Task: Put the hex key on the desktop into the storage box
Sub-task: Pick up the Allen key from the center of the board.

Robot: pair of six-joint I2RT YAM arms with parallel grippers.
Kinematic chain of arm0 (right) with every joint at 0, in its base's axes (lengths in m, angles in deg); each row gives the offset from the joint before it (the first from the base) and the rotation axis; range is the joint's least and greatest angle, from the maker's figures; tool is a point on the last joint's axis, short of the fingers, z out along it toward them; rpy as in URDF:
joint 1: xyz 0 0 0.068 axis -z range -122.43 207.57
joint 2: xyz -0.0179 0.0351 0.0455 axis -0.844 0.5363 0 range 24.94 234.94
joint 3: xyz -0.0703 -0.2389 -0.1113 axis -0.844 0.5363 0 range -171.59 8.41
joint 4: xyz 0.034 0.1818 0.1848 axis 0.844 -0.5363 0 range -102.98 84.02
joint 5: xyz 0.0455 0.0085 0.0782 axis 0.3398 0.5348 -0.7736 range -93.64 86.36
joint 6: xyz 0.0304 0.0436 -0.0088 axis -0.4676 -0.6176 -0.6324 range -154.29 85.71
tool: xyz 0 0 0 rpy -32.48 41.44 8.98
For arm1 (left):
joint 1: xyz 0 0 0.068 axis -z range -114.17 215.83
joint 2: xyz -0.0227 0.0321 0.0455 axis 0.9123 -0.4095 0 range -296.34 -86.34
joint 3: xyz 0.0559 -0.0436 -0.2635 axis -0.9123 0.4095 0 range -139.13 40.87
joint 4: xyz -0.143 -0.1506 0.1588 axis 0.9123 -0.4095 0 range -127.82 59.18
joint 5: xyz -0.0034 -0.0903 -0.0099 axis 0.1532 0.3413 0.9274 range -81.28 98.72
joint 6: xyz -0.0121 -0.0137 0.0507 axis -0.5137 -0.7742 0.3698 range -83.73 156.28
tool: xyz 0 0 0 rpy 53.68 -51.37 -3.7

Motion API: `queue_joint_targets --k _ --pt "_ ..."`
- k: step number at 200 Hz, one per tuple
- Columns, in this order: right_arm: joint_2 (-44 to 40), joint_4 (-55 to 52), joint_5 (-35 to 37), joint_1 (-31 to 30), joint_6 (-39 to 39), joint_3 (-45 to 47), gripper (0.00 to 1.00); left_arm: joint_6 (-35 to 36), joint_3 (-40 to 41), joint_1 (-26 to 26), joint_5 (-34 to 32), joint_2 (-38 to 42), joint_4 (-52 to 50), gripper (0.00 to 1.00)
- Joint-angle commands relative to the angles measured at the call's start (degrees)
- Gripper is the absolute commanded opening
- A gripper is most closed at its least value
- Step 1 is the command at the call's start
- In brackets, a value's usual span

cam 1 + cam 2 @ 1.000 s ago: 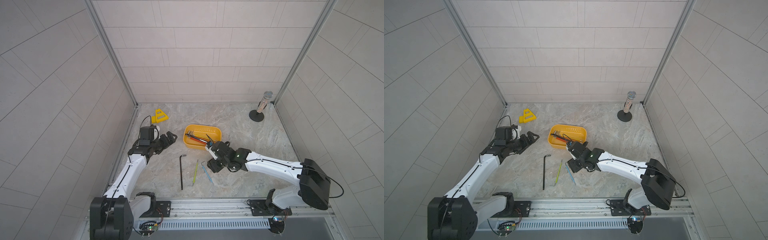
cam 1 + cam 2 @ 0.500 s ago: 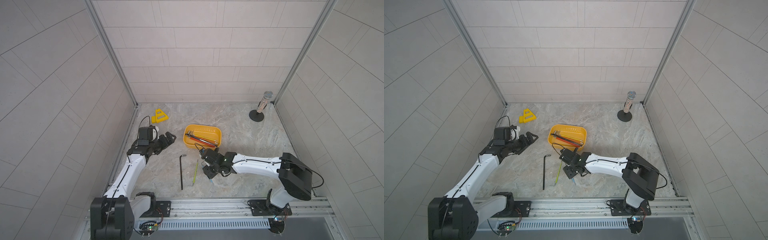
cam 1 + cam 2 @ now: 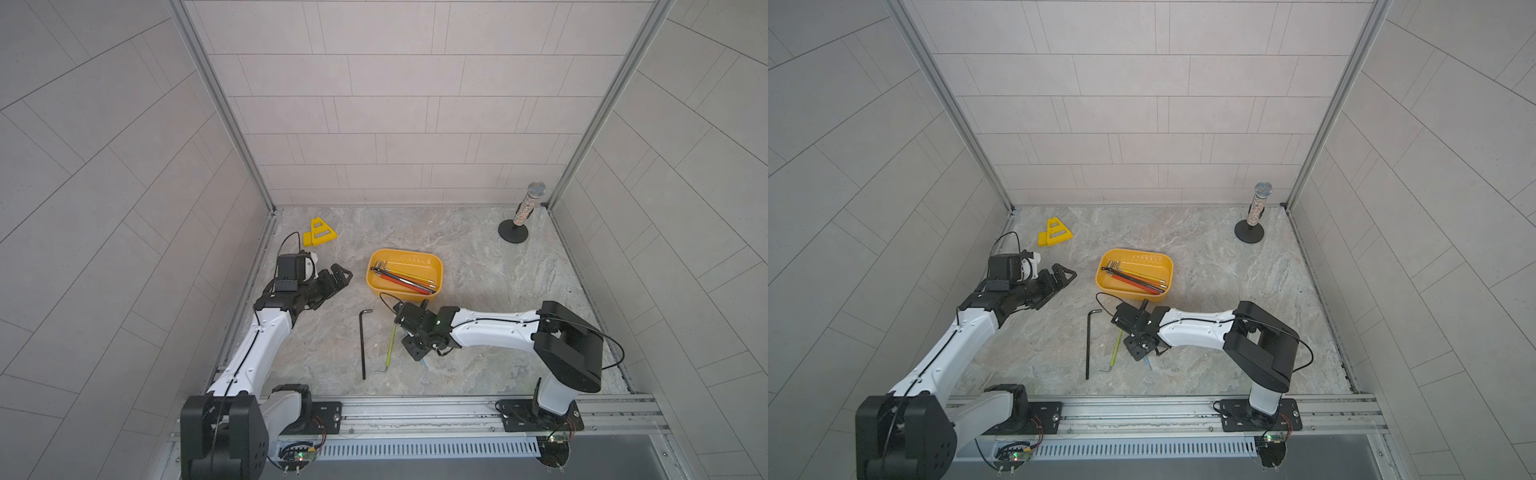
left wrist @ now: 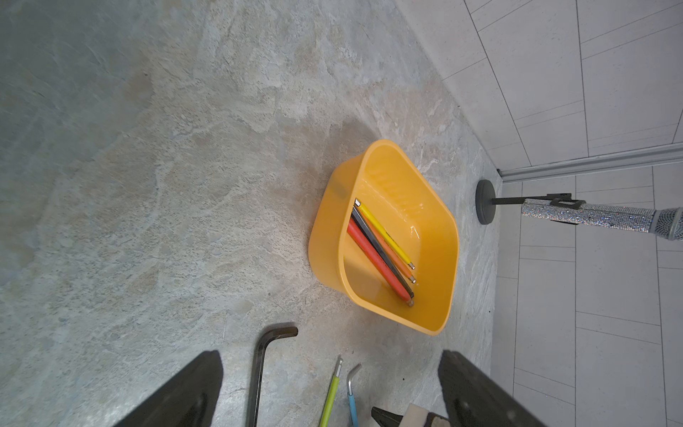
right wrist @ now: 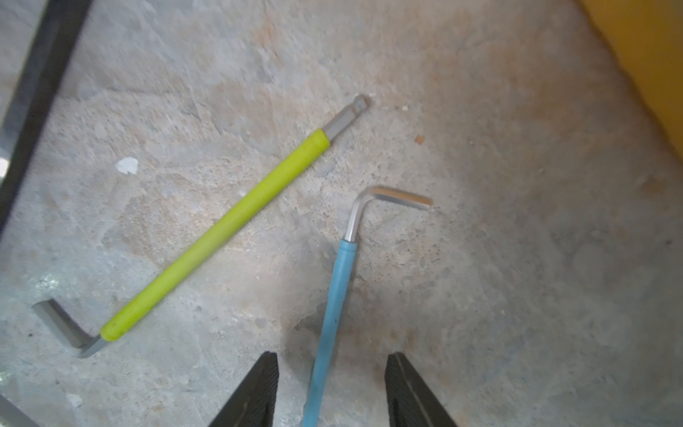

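Down on the worktop (image 5: 517, 258), blue hex key (image 5: 334, 295) runs straight between the right end effector's (image 5: 332, 355) spread, empty fingers (image 5: 255, 399).

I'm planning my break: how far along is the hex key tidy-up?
Done: four keys lie in the storage box. In hand: the right gripper has its open jaws either side of the blue key on the desktop, not gripping it yet. Left: that blue key, the green key and the black key all need moving in. The left gripper hangs open, holding nothing.
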Motion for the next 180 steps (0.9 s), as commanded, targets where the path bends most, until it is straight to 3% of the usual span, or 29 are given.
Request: queue_joint_targets --k 1,74,161,180 --pt "1.4 -1.1 1.2 -0.4 -0.6 -0.6 0.50 0.9 -1.5 -0.5 0.5 0.7 -0.5 0.99" --pt "3.6 -0.4 1.7 -0.7 -1.5 -0.9 0.44 0.6 -1.4 -0.7 0.7 0.6 0.1 0.99" --pt "3.3 -0.5 2.5 -1.2 -2.1 -0.2 0.18 0.3 -1.3 -0.9 0.8 0.6 0.2 0.99" --pt "2.1 0.7 2.1 -1.2 -2.2 0.9 0.08 0.3 -1.2 -0.9 0.9 0.6 0.3 0.99"
